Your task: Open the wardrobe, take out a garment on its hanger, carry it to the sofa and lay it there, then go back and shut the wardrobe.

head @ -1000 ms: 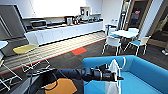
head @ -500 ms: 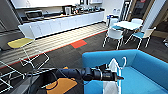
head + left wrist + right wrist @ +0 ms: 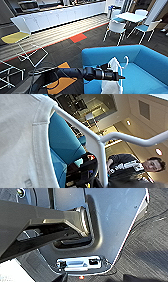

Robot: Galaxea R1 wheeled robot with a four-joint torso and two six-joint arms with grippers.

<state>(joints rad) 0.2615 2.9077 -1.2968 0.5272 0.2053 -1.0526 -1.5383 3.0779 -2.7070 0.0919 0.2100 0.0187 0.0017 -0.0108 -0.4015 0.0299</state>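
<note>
From the head view I see my left arm reaching in from the left, its tool (image 3: 119, 76) closed on the thin white hanger with a curved hook top (image 3: 125, 63), just under the hook. The thin white short-sleeved shirt of light fabric (image 3: 111, 85) hangs from that hanger, over the front edge of the large bright blue upholstered sofa (image 3: 147, 72), its lower part draping toward the seat cushion. In the left wrist view the shirt (image 3: 20, 141) sits close against the camera, its ribbed collar beside the hanger's white bar (image 3: 100, 147), with blue sofa behind. I judge the shirt to be very light, limp and prone to sliding off, so the stiff hanger near its neck is the sensible place to hold. I cannot tell whether my right tool is wide or narrow. Behind stand white chairs with teal seats (image 3: 117, 27) around a white desk (image 3: 130, 16).
</note>
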